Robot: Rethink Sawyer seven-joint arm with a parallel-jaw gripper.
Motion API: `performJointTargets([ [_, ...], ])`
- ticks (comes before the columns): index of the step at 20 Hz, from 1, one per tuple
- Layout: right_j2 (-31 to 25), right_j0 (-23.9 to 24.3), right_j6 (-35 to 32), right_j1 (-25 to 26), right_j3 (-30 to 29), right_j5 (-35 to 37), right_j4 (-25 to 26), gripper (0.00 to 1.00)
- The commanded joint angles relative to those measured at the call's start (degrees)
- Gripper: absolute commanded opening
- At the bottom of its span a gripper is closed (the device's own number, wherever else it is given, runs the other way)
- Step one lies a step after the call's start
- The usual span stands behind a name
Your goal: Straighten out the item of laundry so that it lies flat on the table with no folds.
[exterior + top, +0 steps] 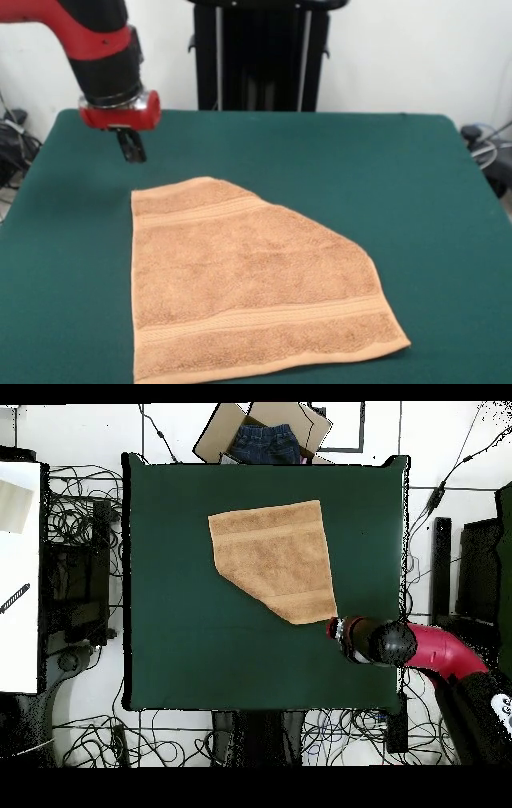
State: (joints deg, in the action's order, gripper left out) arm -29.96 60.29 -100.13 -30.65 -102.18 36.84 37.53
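An orange-tan towel (244,280) lies on the green table (400,176), one far corner folded under. The gripper (132,150) (fingers close together, holding nothing) hovers beyond its far-left corner.

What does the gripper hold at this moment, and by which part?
Nothing. The gripper hangs over the bare table, just beyond the towel corner, apart from it.

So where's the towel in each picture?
Front view: the towel lies at lower centre-left, reaching the bottom edge.
Overhead view: it lies in the table's upper middle.
Shared landmark: the gripper sits just off the towel's corner nearest the robot, and the corner beside that one looks folded in.
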Motion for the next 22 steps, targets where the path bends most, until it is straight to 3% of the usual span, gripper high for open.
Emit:
performJointTargets([
  [1,-4.2,1.0,11.4,1.7,-3.3,-0.3,3.0,0.0],
  [6,-4.4,-1.2,10.0,3.3,-1.1,-0.4,3.2,0.0],
  [11,-0.5,-10.5,5.1,1.0,4.9,7.3,2.5,0.0],
  [16,2.2,-16.1,2.2,-1.2,6.9,9.2,2.3,0.0],
  [22,1.4,-16.2,5.3,0.2,8.5,8.2,1.0,0.0],
])
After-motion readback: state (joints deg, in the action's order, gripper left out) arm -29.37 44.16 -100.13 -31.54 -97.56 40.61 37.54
